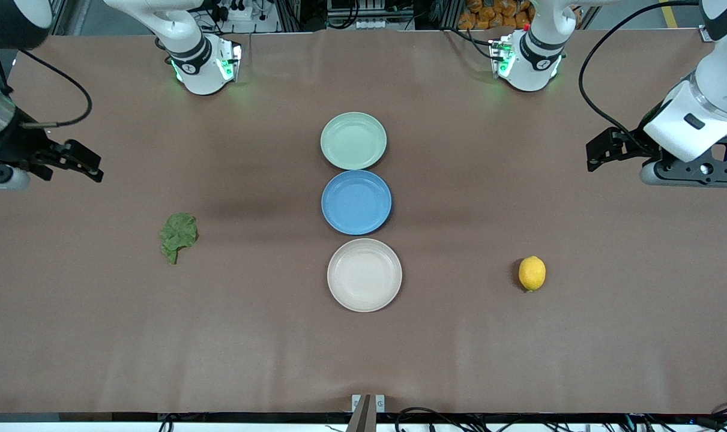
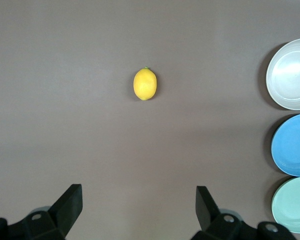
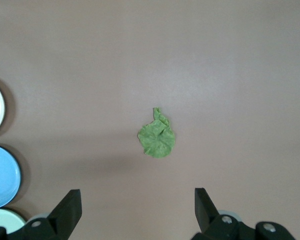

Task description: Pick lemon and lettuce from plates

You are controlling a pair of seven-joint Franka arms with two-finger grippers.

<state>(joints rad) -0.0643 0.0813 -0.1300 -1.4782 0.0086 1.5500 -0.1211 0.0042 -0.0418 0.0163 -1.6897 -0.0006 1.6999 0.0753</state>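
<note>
A: Brown matte covering over the whole surface (image 1: 519, 360), lightly creased. Along its top edge in the front view stand both arm bases with green lights, and cables and aluminium framing run along the room's edge there.

B: Plates?

A: Three in a row at mid-surface, all bare: mint green plate (image 1: 353, 141) nearest the bases, blue plate (image 1: 356, 201) in the middle, beige plate (image 1: 364, 275) nearest the front camera. Neighbouring rims almost touch.

B: Task items?

A: Lemon (image 1: 532, 273) lies on the surface toward the left arm's end, well apart from the beige plate. Lettuce (image 1: 177, 236) lies flat on the surface toward the right arm's end, stem pointing toward the front camera.

B: Claws?

A: Left claw (image 1: 603, 151) hangs over bare surface at its end, fingers spread apart, nothing between them. Right claw (image 1: 81, 162) likewise at its own end, fingers apart.

B: Anything cut off?

A: Both arms are cropped by the front view's edges. In the wrist views the plates are cut by the frame edge.
</note>
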